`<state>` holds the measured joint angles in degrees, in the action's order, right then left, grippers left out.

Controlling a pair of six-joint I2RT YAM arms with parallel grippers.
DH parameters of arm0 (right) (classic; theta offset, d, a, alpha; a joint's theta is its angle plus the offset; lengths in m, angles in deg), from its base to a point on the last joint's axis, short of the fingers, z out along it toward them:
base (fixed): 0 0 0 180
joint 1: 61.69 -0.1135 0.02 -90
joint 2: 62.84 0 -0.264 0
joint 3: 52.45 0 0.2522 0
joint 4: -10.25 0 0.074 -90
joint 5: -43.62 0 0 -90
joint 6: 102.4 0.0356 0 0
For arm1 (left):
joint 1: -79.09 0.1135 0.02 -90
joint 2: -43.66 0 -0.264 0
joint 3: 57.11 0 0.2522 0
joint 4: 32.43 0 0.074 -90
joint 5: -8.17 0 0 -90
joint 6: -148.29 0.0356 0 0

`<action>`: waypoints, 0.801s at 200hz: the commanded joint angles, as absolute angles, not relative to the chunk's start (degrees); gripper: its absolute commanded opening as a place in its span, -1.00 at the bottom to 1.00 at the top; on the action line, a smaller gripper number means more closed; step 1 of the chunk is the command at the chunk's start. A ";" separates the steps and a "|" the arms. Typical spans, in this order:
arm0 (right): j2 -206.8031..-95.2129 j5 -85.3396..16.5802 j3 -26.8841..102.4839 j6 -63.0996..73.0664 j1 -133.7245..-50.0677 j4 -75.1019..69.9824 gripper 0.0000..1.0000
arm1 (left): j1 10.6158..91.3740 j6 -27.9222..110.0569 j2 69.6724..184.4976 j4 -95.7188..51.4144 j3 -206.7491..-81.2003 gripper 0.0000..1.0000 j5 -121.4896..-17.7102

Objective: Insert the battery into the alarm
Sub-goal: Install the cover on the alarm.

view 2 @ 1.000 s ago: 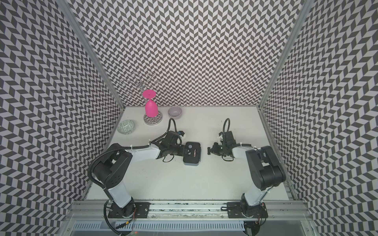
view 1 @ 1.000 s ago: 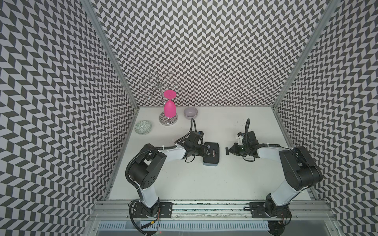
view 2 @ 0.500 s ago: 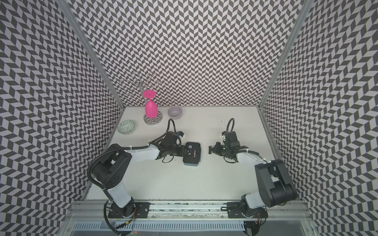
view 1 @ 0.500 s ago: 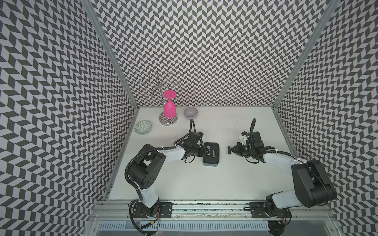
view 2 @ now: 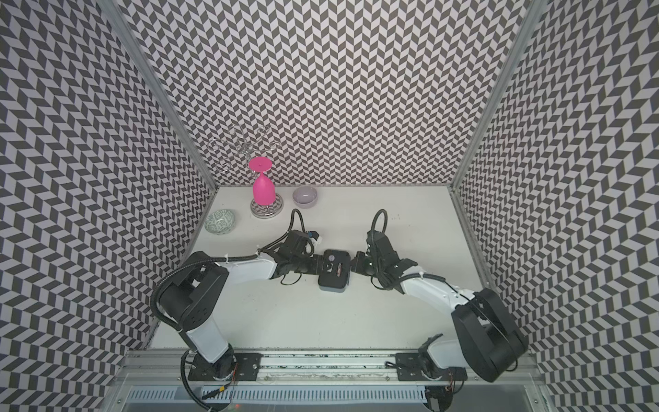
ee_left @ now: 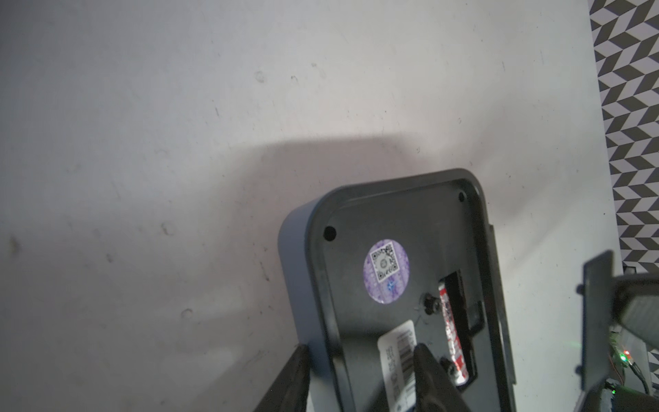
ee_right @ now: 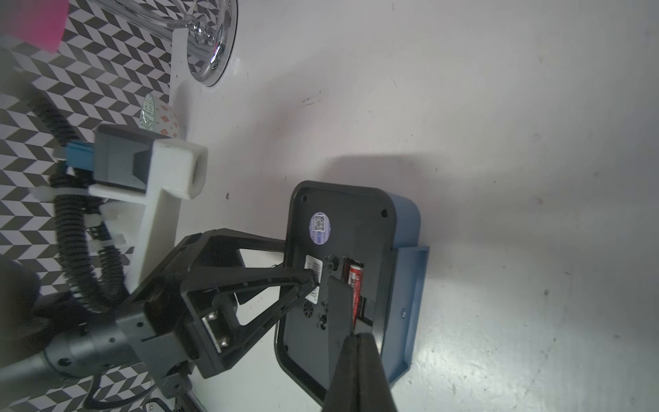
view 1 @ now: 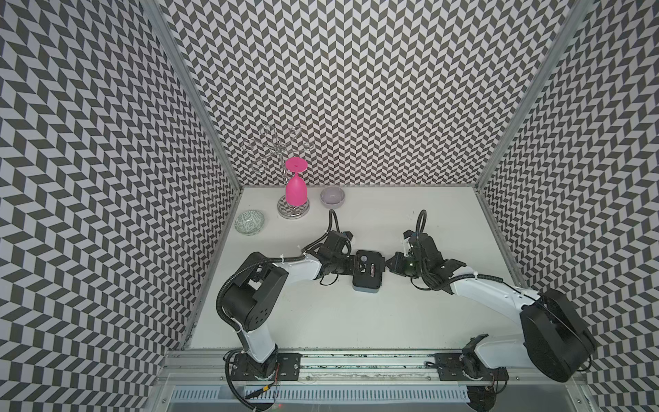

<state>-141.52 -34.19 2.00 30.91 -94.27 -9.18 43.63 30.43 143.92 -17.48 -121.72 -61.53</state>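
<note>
Both arms: white link shells, black joint housings, black base plates bolted to an aluminium rail. Left arm (view 1: 303, 269) and right arm (view 1: 485, 290) each carry corrugated black cable looped above the wrist, white zip ties. Black triangular-framed fingers (ee_right: 249, 281); white wrist camera bracket (ee_right: 167, 185), blue connector.

The alarm (ee_right: 342, 285) lies face down on the white counter (ee_right: 499, 125), its black back up and its blue casing showing along one side. A round purple sticker (ee_right: 319, 228) and a white barcode label (ee_right: 313, 281) sit on the back. The battery (ee_right: 354, 285), red with dark print, lies in the open compartment. The right claw (ee_right: 358, 342) has its fingers pressed together, with a flat dark panel (ee_right: 340, 306) standing up from its tip just beside the battery. The left claw (ee_right: 303, 260) straddles the alarm's edge, one finger on the back at the label. A chrome stand base (ee_right: 214, 42) and a patterned bowl (ee_right: 158, 117) sit farther off.
</note>
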 commanded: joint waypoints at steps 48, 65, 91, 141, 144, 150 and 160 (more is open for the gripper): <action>-145.80 -44.36 6.87 41.19 -101.09 -8.45 -1.00 | 45.20 25.77 144.07 -14.17 -119.31 -0.08 -57.78; -146.49 -44.71 7.08 41.25 -102.27 -8.19 -1.00 | 45.46 23.69 143.79 -15.76 -118.50 -0.12 -56.26; -147.48 -44.06 7.78 38.09 -102.21 -8.85 -1.00 | 47.03 18.28 142.42 -21.40 -115.53 -0.20 -52.22; -146.35 -46.93 10.75 32.48 -101.57 -15.65 -1.00 | 45.43 9.49 141.14 -29.82 -112.97 -0.19 -47.80; -146.20 -47.11 10.71 32.31 -101.57 -15.84 -1.00 | 45.18 9.23 141.13 -30.08 -112.98 -0.19 -47.81; -145.68 -47.40 10.50 31.94 -101.45 -16.14 -1.00 | 44.64 8.52 141.12 -30.71 -112.95 -0.18 -47.73; -145.01 -47.90 10.18 31.26 -101.25 -16.63 -1.00 | 43.76 7.25 140.91 -32.05 -112.64 -0.15 -47.49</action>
